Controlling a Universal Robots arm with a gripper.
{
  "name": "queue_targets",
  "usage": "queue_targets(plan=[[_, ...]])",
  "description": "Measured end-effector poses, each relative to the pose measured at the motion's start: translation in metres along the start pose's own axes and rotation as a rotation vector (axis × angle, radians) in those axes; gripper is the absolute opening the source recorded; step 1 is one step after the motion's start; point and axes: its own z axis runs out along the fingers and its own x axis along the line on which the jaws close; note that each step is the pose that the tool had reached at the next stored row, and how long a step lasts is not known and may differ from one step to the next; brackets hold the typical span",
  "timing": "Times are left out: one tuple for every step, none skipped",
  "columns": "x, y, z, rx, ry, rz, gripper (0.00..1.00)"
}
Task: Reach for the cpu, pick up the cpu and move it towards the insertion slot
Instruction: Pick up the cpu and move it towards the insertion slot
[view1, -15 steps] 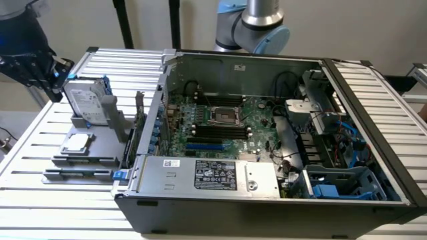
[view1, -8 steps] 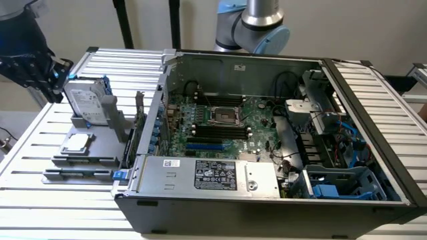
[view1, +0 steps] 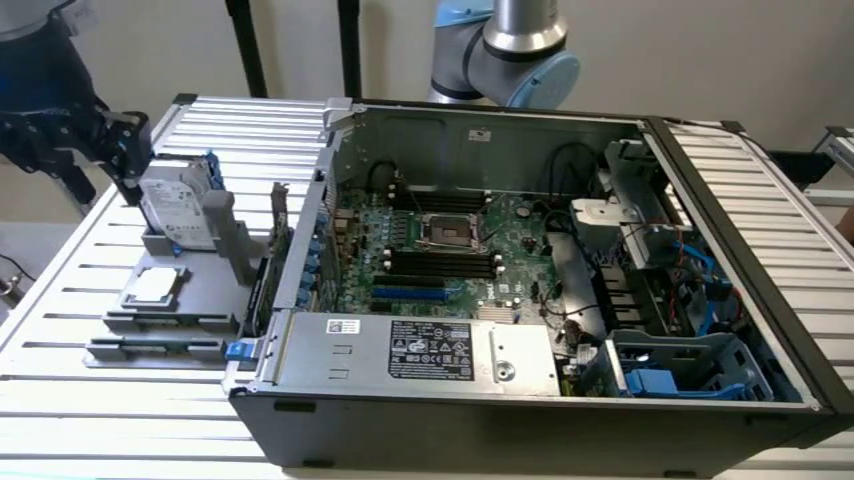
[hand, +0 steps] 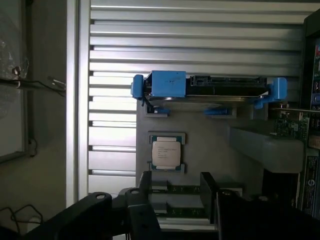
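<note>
gripper (hand: 175, 176) is hanging over the grey holder (hand: 210, 150) with its two dark fingers (hand: 145, 182) spread wide and nothing between them. that width looks meant for straddling two opposite edges of the chip. in the exterior view its dark body is sitting above the hard drive (hand: 215, 87) and off to the exterior view's left of it, clear of the parts so it can approach from overhead.

the cpu (hand: 166, 152) is lying flat, metal top up, in a shallow seat of the same holder just beside the hard drive, between the drive and the memory sticks (hand: 182, 189). flat and face up is probably how it is being presented so the sides stay free for the fingers. no finger is touching it, so i am judging the work to be in the reach, with the pick not yet made.

the hard drive is standing on edge in its blue frame, which is keeping it out of the chip's seat. the insertion slot (view1: 447, 232) is well apart from the hard drive, to the exterior view's right of it, on the motherboard (view1: 521, 225) inside the open computer case (view1: 400, 440). its dark centre is facing up, seemingly so a chip can be lowered straight in. holder and case are both resting on the slatted table (hand: 200, 35).
</note>
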Motion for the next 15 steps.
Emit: queue_targets(plan=[[0.000,0.0000,0.0003,-0.0001,0.0000,0.000,0.59],[0.000,0.0000,0.0007,-0.0001,-0.0002,0.000,0.59],[0.000,0.0000,0.0014,-0.0002,-0.0003,0.000,0.65],[0.000,-0.0001,0.0022,-0.0001,-0.0002,0.000,0.65],[0.000,-0.0001,0.0037,0.0000,0.0000,0.000,0.71],[0.000,-0.0002,0.0057,0.0000,0.0000,0.000,0.71],[0.000,-0.0003,0.0074,-0.0001,-0.0001,0.000,0.71],[0.000,-0.0003,0.0092,0.0000,0.0000,0.000,0.71],[0.000,-0.0004,0.0110,-0.0001,-0.0001,0.000,0.71],[0.000,-0.0005,0.0128,0.0000,-0.0001,0.000,0.71],[0.000,-0.0005,0.0148,0.0000,0.0000,0.000,0.71],[0.000,-0.0006,0.0166,-0.0001,-0.0001,0.000,0.71],[0.000,-0.0006,0.0184,0.0000,0.0000,0.000,0.71],[0.000,-0.0007,0.0202,-0.0001,-0.0001,0.000,0.71],[0.000,-0.0008,0.0220,-0.0002,-0.0002,0.000,0.71]])
